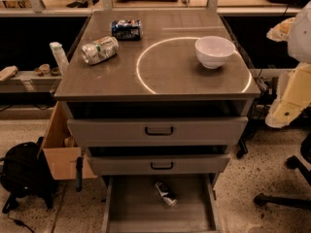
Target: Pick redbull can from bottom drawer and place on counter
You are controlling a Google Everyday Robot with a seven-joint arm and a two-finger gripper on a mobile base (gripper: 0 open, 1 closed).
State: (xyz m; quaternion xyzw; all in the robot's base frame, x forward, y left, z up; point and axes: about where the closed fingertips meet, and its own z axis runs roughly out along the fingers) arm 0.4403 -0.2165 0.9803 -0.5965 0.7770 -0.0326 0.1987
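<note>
The slim silver-blue can [165, 193] lies on its side near the back of the open bottom drawer [131, 205]. Up on the bench [165, 67] sit a white bowl [214, 51], a dented can [99, 50] and a dark blue can [126, 29]. The gripper [281, 116] hangs beside the bench's right edge, well apart from the drawer; it is fully open.

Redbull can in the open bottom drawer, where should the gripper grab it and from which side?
Probably grip the redbull can across the middle of its slim body, coming straight down from above into the bottom drawer: it lies on its side, slanted, apart from the walls. The gripper is off to the right of the cabinet.
</note>
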